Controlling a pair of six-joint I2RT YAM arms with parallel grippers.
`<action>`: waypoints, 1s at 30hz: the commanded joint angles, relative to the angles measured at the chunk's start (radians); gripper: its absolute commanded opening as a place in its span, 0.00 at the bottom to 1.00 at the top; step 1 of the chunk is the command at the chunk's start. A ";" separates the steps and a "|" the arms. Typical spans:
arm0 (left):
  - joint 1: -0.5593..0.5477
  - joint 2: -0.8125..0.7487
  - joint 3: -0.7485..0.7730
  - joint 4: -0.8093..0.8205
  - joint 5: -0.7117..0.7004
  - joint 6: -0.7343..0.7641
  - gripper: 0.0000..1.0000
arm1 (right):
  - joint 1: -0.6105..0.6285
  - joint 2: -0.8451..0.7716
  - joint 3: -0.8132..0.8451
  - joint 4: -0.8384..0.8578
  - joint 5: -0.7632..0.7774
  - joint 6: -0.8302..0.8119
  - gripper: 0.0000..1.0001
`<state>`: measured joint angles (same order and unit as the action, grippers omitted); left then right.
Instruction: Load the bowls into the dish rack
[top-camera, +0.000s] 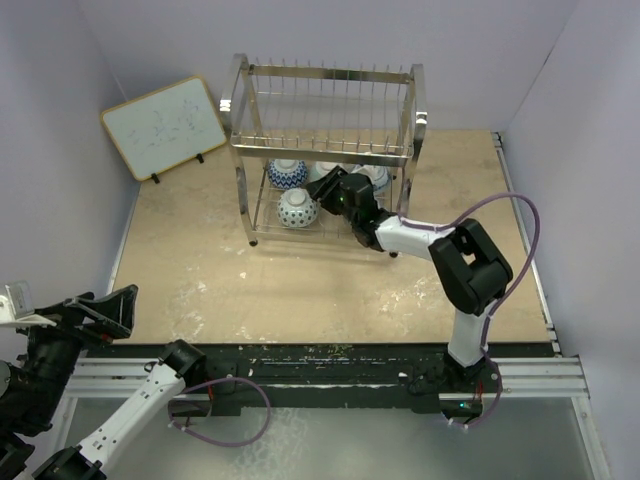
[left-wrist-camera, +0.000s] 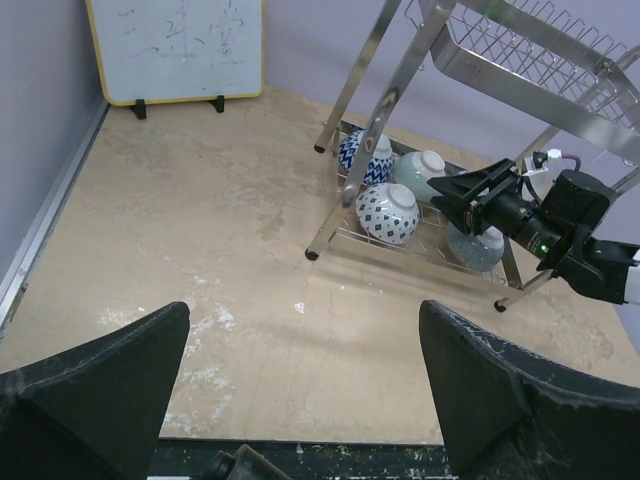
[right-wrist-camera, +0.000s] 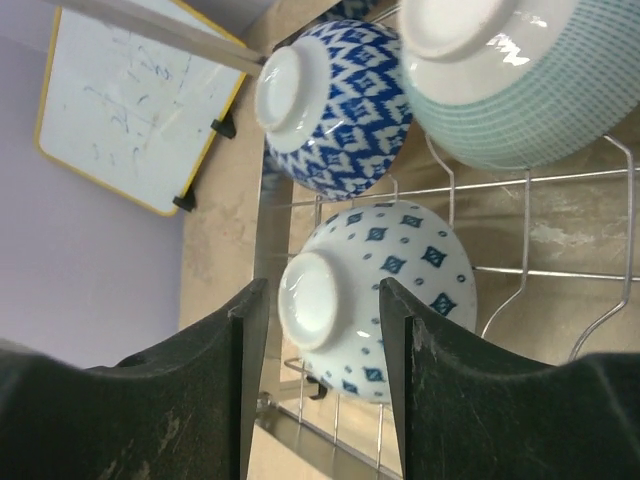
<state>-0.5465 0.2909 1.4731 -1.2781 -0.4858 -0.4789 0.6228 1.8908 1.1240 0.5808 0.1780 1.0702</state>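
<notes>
The silver wire dish rack (top-camera: 325, 150) stands at the back of the table. On its lower tier lie a blue zigzag bowl (right-wrist-camera: 345, 110), a white bowl with blue diamonds (right-wrist-camera: 400, 270) and a pale bowl with fine teal lines (right-wrist-camera: 510, 90), all upside down. A further bowl (left-wrist-camera: 475, 248) lies under the right arm. My right gripper (right-wrist-camera: 315, 330) reaches into the lower tier. Its jaws are open and stand beside the diamond bowl, short of its foot. My left gripper (left-wrist-camera: 305, 390) is open and empty, high over the table's near left edge.
A wood-framed whiteboard (top-camera: 165, 125) leans against the back left wall. The rack's upper tier (left-wrist-camera: 540, 75) hangs over the right arm. Purple walls close in both sides. A black rail runs along the near edge (top-camera: 330, 360).
</notes>
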 joint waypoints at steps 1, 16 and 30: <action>-0.005 0.035 -0.015 0.041 0.005 0.003 0.99 | 0.054 -0.097 0.071 -0.100 0.086 -0.165 0.51; -0.007 0.103 -0.085 0.116 0.060 -0.007 0.99 | 0.330 -0.343 -0.035 -0.477 0.279 -0.486 0.98; -0.008 0.116 -0.203 0.220 0.094 -0.018 0.99 | 0.357 -0.715 -0.370 -0.516 0.055 -0.504 0.99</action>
<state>-0.5468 0.3904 1.2930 -1.1351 -0.4088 -0.4873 0.9813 1.2072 0.7761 0.0204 0.2916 0.5987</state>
